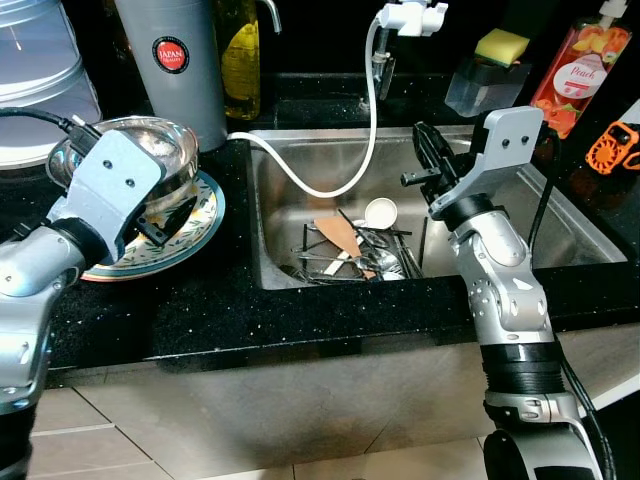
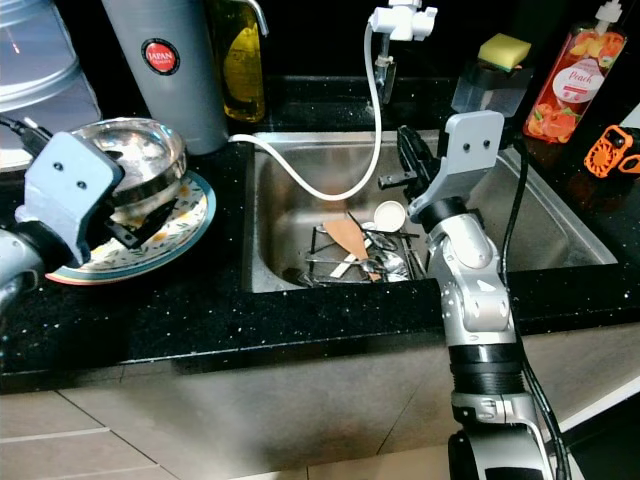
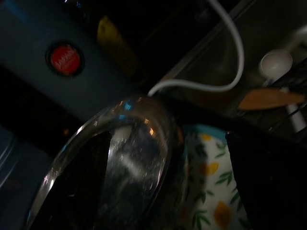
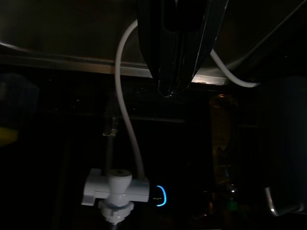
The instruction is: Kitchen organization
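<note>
left claw [image 3: 168, 182] spread astride steel bowl [image 1: 160, 150] rim | right claw [image 1: 428, 150] closed over sink [image 1: 590, 225] | flask [image 1: 175, 60]: "JAPAN" | bottle [image 1: 583, 65]: "Peach"

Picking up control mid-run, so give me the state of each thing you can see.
left gripper: open, fingers astride the bowl's rim
steel bowl: upright on the plate
floral plate: flat on the counter
right gripper: shut, empty, above the sink
sink: utensils piled at the bottom
hose: draped into the sink
</note>
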You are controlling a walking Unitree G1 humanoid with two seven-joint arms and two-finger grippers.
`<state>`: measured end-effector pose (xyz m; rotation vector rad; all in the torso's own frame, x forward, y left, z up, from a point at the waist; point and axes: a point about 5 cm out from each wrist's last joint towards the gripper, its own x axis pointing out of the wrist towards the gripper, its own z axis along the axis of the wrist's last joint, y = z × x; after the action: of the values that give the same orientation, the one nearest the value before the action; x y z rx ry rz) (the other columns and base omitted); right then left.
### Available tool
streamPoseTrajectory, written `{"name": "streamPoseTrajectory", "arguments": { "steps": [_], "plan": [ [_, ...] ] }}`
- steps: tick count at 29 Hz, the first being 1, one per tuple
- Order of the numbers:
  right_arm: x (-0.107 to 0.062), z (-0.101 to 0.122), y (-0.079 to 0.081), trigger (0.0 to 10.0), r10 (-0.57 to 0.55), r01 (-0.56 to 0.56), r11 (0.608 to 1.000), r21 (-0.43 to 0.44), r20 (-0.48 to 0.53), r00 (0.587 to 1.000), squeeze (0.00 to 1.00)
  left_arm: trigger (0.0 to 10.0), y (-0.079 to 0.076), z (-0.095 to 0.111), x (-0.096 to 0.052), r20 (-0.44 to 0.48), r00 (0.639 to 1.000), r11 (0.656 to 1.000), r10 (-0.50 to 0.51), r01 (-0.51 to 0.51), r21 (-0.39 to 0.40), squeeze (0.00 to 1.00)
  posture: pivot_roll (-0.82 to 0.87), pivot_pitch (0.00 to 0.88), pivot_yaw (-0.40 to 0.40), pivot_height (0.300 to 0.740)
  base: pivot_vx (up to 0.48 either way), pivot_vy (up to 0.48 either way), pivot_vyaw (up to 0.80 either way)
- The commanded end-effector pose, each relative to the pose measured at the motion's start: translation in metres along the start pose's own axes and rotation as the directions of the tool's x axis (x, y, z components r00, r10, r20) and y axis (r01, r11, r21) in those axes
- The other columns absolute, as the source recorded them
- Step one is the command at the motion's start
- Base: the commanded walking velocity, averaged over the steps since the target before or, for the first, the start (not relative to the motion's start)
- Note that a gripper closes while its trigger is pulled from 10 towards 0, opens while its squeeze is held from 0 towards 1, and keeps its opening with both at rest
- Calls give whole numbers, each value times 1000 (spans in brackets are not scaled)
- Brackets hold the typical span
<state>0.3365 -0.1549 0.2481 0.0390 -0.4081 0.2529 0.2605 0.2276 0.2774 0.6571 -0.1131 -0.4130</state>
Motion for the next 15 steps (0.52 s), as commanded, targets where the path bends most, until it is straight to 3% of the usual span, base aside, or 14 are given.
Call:
{"name": "streamPoseTrajectory", "arguments": {
  "steps": [1, 4, 8, 11, 15],
  "plan": [
    [0, -2, -2, 10000, -8, 8, 1000, 8, -4, 1000, 0, 10000, 11, 0, -4, -21, 1000, 1000, -13, 13, 19, 0, 182, 0, -47, 740, 0, 0, 0],
    [-1, -2, -1, 10000, -13, 13, 1000, 9, -4, 1000, 0, 10000, 13, -17, -7, -117, 993, 999, -36, 34, -17, 0, 176, 0, -39, 740, 0, 0, 0],
    [-2, -3, -2, 10000, -16, 16, 1000, 9, -7, 1000, 0, 10000, 12, -28, -9, -157, 986, 996, -65, 56, -63, 0, 177, 0, -39, 740, 0, 0, 0],
    [-2, -4, -2, 10000, -18, 18, 1000, 9, -9, 1000, 0, 10000, 24, -54, -12, -277, 960, 997, -43, 22, -81, 0, 179, 0, -39, 740, 0, 0, 0],
    [-2, -4, -2, 10000, -18, 18, 1000, 10, -8, 1000, 0, 10000, 25, -59, -13, -302, 952, 996, -52, 28, -82, 0, 179, 0, -39, 740, 0, 0, 0]
  ]
}}
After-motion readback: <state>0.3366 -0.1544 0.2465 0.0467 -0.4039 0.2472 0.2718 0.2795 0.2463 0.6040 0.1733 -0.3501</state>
